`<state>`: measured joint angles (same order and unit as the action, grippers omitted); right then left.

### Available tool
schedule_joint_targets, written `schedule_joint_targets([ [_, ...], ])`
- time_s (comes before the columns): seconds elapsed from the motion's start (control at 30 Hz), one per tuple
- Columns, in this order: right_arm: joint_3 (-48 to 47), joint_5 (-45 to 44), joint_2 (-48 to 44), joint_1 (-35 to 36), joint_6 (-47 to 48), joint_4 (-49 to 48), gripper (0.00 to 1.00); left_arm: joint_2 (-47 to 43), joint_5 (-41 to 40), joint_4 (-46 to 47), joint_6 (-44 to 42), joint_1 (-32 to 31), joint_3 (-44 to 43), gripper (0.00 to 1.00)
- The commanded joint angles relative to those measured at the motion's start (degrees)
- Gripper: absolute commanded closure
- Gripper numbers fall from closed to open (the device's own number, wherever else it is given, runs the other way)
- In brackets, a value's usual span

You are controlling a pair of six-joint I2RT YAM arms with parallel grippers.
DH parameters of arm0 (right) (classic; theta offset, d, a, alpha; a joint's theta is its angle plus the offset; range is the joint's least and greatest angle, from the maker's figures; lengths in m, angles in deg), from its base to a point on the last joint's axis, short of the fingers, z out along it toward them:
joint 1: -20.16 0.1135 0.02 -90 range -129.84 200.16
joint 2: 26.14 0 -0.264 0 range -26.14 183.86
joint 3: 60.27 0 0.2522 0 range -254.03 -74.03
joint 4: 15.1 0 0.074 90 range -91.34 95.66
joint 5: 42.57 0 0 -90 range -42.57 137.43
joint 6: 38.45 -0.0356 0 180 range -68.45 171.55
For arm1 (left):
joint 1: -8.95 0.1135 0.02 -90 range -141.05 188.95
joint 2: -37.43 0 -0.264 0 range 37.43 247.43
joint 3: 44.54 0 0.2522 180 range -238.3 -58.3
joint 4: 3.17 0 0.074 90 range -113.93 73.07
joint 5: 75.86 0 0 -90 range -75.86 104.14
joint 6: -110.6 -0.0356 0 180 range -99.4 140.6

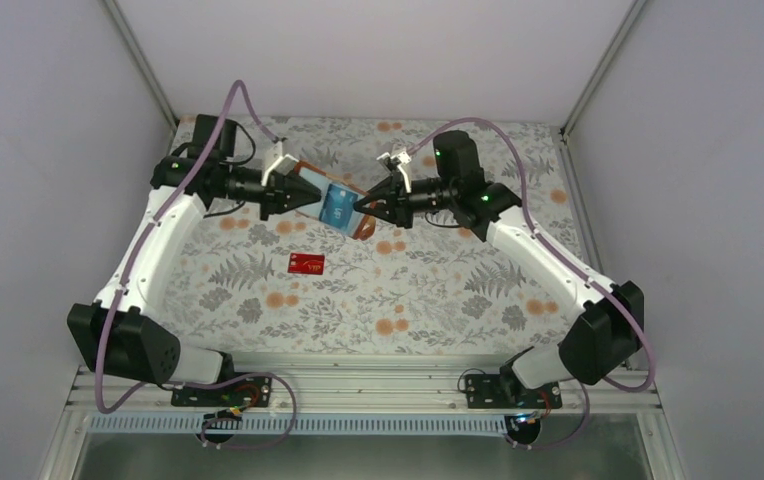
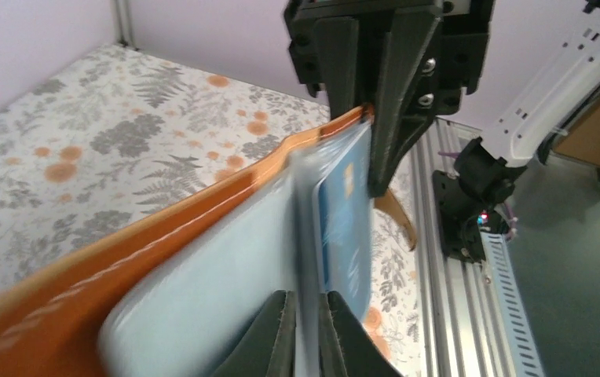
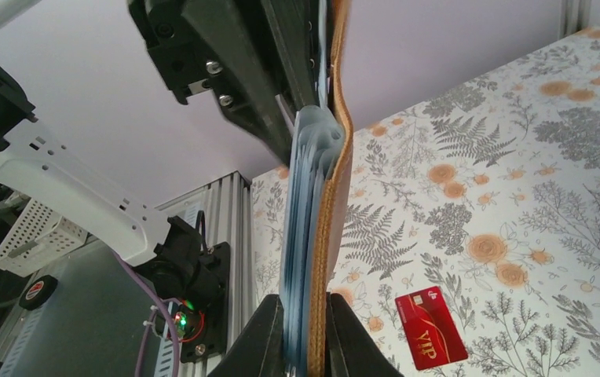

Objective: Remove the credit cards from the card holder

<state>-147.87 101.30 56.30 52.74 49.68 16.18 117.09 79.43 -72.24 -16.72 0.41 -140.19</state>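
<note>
Pale walls enclose a floral-patterned counter (image 1: 438,290). Brown leather book-like card holder (image 1: 336,205), with pale grey-blue inner pockets, is suspended open above the counter, near its middle, between both arms. Left gripper (image 2: 306,318): closed narrow, pinching a pale pocket leaf of the card holder. Right gripper (image 3: 306,318): closed narrow on the opposite end, clamping the pocket leaves together with the brown cover (leaf edges are blurred in the wrist views). Blue plastic card (image 2: 345,228) sits in an inner pocket, between the two grippers. Red rectangular card (image 3: 432,327) with gold lettering lies flat on the counter near its centre, apart from the card holder and touching neither gripper.
</note>
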Motion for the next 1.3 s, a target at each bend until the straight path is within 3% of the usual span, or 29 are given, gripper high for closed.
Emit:
schedule_joint_targets([
  [0.0, -1.79, 3.90, 0.70, -0.06, 1.70, 0.68, 0.96, 0.47, -0.75, 0.78, -2.53, -2.24, 0.45, 0.83],
  [0.13, -2.14, 5.02, 0.84, -0.06, 2.68, 1.67, 0.96, 1.42, -2.04, 1.35, -2.23, -2.51, -0.45, 0.62],
  [0.43, -2.11, 8.23, -0.08, 0.12, 5.27, 2.41, 0.96, 3.42, -4.74, 2.39, -1.07, -5.07, -1.21, 0.61],
  [0.57, -2.13, 8.42, -0.64, 0.18, 6.92, 2.88, 0.96, 3.98, -2.07, 0.25, -2.36, -6.87, -2.79, 0.60],
  [0.67, -2.35, 7.49, -0.31, 0.12, 6.56, 2.69, 0.96, 3.85, 0.33, -1.19, -3.52, -8.58, -3.61, 0.69],
  [0.77, -2.59, 7.53, -0.16, 0.12, 6.52, 2.71, 0.96, 3.23, 0.13, -1.82, -4.09, -9.20, -4.13, 0.96],
  [0.9, -1.71, 7.55, -1.29, -0.27, 6.56, 2.29, 0.95, 2.74, 1.12, -4.93, -6.42, -8.87, -5.04, 0.98],
  [1.07, 2.09, 6.50, -2.38, -0.42, 1.53, -3.72, 0.65, 2.19, 3.67, 1.92, 3.57, -5.70, -4.20, 0.98],
  [1.27, 7.64, 4.19, -2.85, -0.47, -6.85, -14.52, 0.56, 1.25, 6.19, 4.78, 8.09, -5.23, -5.07, 0.98],
])
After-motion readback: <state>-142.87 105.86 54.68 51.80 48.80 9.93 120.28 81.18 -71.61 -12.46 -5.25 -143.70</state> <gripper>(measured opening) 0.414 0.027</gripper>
